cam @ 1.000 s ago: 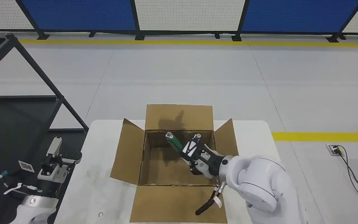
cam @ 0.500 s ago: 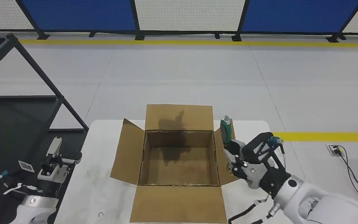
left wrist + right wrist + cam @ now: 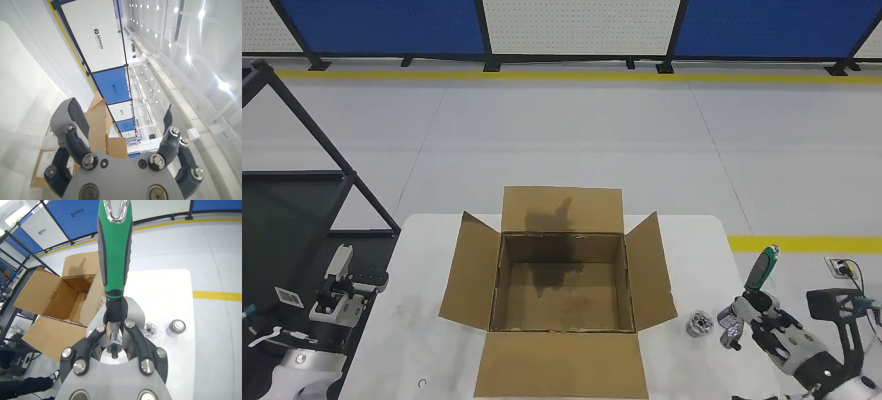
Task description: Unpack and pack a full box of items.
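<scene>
The right end effector [image 3: 114, 313] is pinching a green-handled ratchet [image 3: 114, 256] by the neck just below the grip. Its dark fingers [image 3: 123, 308] are clamped on either side of the shaft, and the chrome head sits down between them. The handle stands straight out from the wrist.

From above, that end effector [image 3: 745, 322] sits well to the right of the cardboard box [image 3: 562, 208], by the right edge of the white surface [image 3: 422, 330], and the ratchet [image 3: 759, 272] is clear of the box.

The box [image 3: 28, 298] stands open, all four flaps folded out and its brown floor in view.

On the surface [image 3: 170, 291], a small round metal piece [image 3: 150, 329] lies just beside a short grey can [image 3: 175, 328], both apart from the box. From above, the metal piece [image 3: 700, 322] sits between the box's right flap and the end effector.

The left end effector [image 3: 124, 121] is spread wide with nothing between its pads [image 3: 78, 117], and the box [image 3: 98, 121] shows beyond it.
</scene>
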You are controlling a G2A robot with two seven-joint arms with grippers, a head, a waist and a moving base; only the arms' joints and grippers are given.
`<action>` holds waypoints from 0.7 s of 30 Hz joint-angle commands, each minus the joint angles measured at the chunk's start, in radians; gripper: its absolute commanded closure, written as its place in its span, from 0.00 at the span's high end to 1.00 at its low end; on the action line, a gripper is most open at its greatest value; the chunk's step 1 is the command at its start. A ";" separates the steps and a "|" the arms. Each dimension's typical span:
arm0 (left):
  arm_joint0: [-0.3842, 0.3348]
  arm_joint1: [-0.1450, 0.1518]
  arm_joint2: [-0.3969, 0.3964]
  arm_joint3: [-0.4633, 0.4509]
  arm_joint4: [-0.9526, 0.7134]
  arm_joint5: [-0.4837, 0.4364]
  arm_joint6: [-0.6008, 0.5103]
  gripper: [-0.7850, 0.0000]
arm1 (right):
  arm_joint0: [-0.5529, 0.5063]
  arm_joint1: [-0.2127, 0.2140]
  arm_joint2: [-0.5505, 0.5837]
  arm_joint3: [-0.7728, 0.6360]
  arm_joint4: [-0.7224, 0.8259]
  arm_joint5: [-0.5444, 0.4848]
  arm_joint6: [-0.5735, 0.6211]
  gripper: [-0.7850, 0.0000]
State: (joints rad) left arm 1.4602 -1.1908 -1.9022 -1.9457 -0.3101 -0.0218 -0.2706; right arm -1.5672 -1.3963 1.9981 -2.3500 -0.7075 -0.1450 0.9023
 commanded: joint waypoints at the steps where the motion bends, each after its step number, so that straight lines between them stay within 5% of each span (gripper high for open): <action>1: 0.000 0.000 0.000 0.000 0.000 0.000 0.000 1.00 | -0.020 0.000 0.006 0.000 0.020 0.016 0.006 0.00; 15: 0.000 0.000 0.000 0.000 0.000 0.000 0.000 1.00 | -0.022 0.000 0.001 0.004 0.023 0.018 -0.001 0.00; 21: 0.000 0.000 0.000 0.000 0.000 0.000 0.000 1.00 | -0.060 0.005 -0.019 0.042 -0.008 0.107 -0.011 0.00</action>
State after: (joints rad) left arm 1.4602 -1.1908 -1.9022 -1.9457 -0.3101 -0.0218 -0.2706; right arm -1.6165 -1.3920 1.9736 -2.3149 -0.7169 -0.0547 0.8922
